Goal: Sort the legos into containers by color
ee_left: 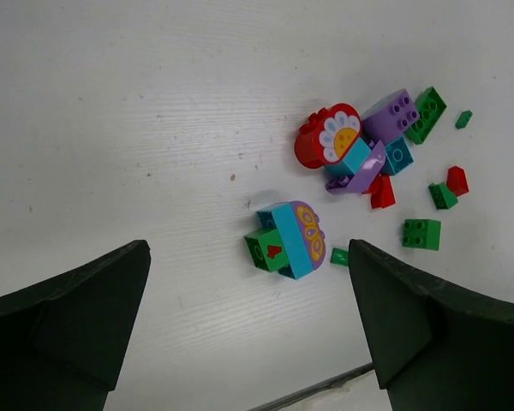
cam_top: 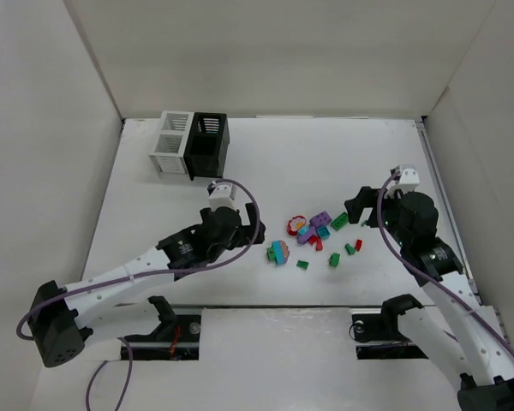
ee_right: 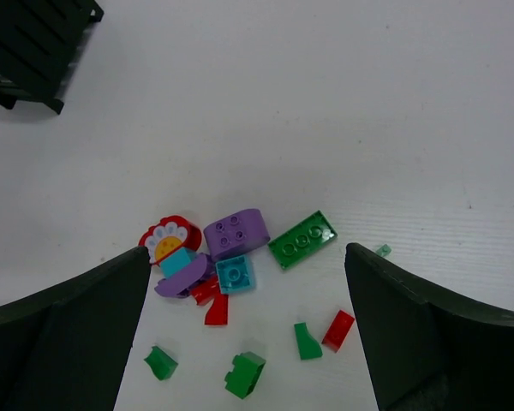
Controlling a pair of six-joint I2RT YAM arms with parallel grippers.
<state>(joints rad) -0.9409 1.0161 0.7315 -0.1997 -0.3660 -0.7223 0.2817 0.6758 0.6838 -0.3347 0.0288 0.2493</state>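
Left gripper (cam_top: pixel 240 229): jaws spread wide, nothing held. It is poised above the bench (cam_top: pixel 154 214), judged to be readied for a first pick.
Right gripper (cam_top: pixel 362 210): likewise fully parted and empty, hung over the opposite side of the pile.
Legos (cam_top: pixel 313 233): scattered loosely on the bench between the two grippers, within reach of either. None is lifted.
Stacked piece (ee_left: pixel 287 240): green, teal and purple parts joined together, lying just ahead of the left gripper and centred between its fingers. It is judged the likeliest first target.
Flower piece (ee_left: pixel 328 137): red with a white flower face, tangled with purple and teal bricks further ahead of the left gripper.
Green plate (ee_right: pixel 301 240): flat, lying apart from its neighbours ahead of the right gripper. It is judged easier to take than the tangled bricks.
White container (cam_top: pixel 173 144): set well beyond the left gripper, joined to its black twin. Its contents cannot be made out.
Black container (cam_top: pixel 207 144): the half nearer the pile, far ahead and to the left of the right gripper.
Sorting: judged not yet begun.
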